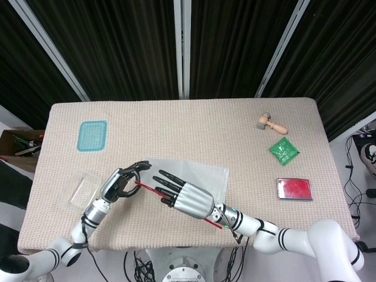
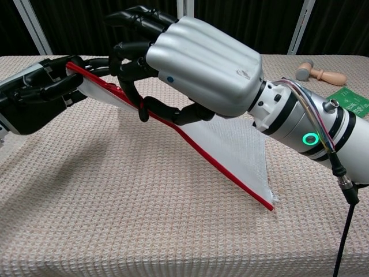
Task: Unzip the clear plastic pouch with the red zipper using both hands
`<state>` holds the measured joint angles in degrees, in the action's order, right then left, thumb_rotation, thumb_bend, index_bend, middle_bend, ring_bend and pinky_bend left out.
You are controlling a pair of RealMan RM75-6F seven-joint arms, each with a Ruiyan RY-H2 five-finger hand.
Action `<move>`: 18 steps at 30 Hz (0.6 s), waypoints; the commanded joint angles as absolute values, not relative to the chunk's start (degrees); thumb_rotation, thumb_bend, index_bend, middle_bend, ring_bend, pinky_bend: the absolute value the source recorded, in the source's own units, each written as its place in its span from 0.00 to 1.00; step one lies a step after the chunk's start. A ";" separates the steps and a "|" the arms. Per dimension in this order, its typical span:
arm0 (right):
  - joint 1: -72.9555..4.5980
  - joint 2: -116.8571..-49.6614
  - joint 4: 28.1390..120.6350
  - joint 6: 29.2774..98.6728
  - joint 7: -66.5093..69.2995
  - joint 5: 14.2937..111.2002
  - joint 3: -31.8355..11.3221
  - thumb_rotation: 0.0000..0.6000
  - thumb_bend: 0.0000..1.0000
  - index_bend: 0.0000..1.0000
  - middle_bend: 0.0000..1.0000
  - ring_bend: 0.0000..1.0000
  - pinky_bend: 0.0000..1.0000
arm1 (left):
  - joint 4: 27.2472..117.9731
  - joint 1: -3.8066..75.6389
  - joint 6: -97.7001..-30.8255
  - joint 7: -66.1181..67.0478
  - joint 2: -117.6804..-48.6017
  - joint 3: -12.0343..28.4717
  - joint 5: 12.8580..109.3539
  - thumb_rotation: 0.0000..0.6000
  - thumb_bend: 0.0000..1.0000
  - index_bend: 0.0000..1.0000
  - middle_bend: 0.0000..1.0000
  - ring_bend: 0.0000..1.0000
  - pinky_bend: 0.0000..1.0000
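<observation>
Black curtains hang behind a table (image 1: pixel 188 126) covered in a beige woven cloth. Near its front edge the clear pouch (image 1: pixel 202 175) is lifted on its left side, so the red zipper (image 2: pixel 222 167) runs as a slope down to the cloth at the right end.

Left hand (image 1: pixel 119 183) has the upper left end of the zipper pinched in its dark fingers. Right hand (image 2: pixel 199 66) sits just beside it, thumb and fingers closed around the red strip a bit further along; the head view shows the rest of its fingers stretched out over the pouch.

Off to the left there's a clear plastic tray (image 1: pixel 79 190) and a teal lid (image 1: pixel 93 136). Far right: a small wooden mallet (image 1: pixel 271 123), a green packet (image 1: pixel 284 151) and a red tin (image 1: pixel 294 188).
</observation>
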<state>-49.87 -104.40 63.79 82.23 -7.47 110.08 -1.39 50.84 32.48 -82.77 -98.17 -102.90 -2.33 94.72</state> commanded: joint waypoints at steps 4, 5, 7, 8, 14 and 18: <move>-48.32 -103.35 64.74 83.82 -7.85 110.76 -0.28 1.00 0.50 0.92 0.28 0.00 0.00 | 50.05 32.36 -82.00 -98.70 -102.88 -1.64 93.84 1.00 0.48 0.70 0.24 0.11 0.16; -47.99 -103.14 65.00 84.10 -7.94 110.86 -0.05 1.00 0.50 0.92 0.28 0.00 0.00 | 49.95 32.32 -81.83 -98.84 -102.89 -1.52 93.66 1.00 0.48 0.70 0.24 0.11 0.16; -47.16 -102.62 65.47 84.60 -8.28 111.11 0.61 1.00 0.50 0.92 0.28 0.00 0.00 | 49.52 32.30 -81.45 -98.92 -102.90 -1.33 93.39 1.00 0.48 0.70 0.24 0.11 0.16; -46.77 -102.39 65.69 84.74 -8.42 111.17 0.93 1.00 0.50 0.92 0.28 0.00 0.00 | 49.32 32.28 -81.33 -98.83 -102.92 -1.20 93.25 1.00 0.48 0.70 0.24 0.11 0.16; -44.04 -100.94 67.22 86.36 -9.13 111.96 2.99 1.00 0.50 0.92 0.28 0.00 0.00 | 48.69 32.10 -80.29 -99.50 -102.75 -0.51 92.28 1.00 0.48 0.70 0.24 0.11 0.16; -42.12 -100.14 67.89 87.30 -9.34 112.21 4.21 1.00 0.50 0.92 0.28 0.00 0.00 | 48.17 31.99 -79.07 -99.89 -102.88 0.23 91.16 1.00 0.48 0.70 0.24 0.11 0.16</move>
<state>-42.55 -100.43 67.64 87.00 -9.25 112.09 3.84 48.32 32.03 -79.35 -99.75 -102.83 0.03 91.43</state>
